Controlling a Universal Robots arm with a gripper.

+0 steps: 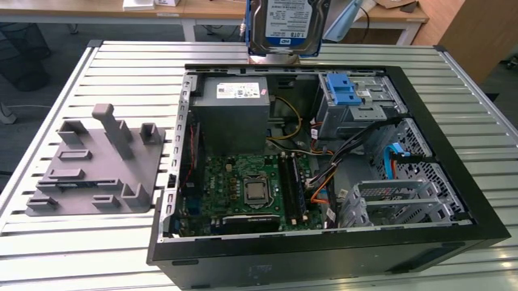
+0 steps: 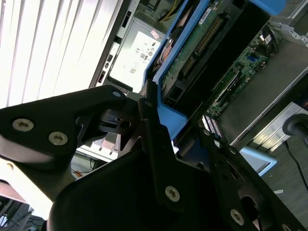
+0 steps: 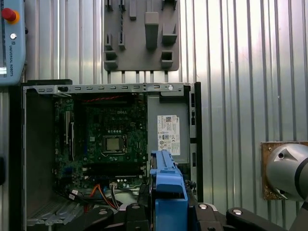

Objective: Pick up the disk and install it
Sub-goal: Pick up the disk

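Note:
The disk (image 1: 285,27) hangs upright in the air over the far edge of the open computer case (image 1: 458,182), its white-and-blue label facing the exterior view. The second wrist view shows its green circuit-board underside and blue carrier frame (image 2: 192,57). In the first wrist view the blue frame edge (image 3: 168,190) points down toward the case. My gripper (image 2: 161,118) is shut on the disk, its black fingers (image 2: 149,125) clamped on the blue frame. The gripper (image 3: 168,214) also appears in the first wrist view.
Inside the case lie a grey power-supply box (image 1: 235,112), the motherboard (image 1: 247,188) and a drive bay with a blue latch (image 1: 344,94). A grey fixture plate (image 1: 93,163) lies on the slatted table at the exterior view's left. A pendant (image 3: 10,38) rests beside the case.

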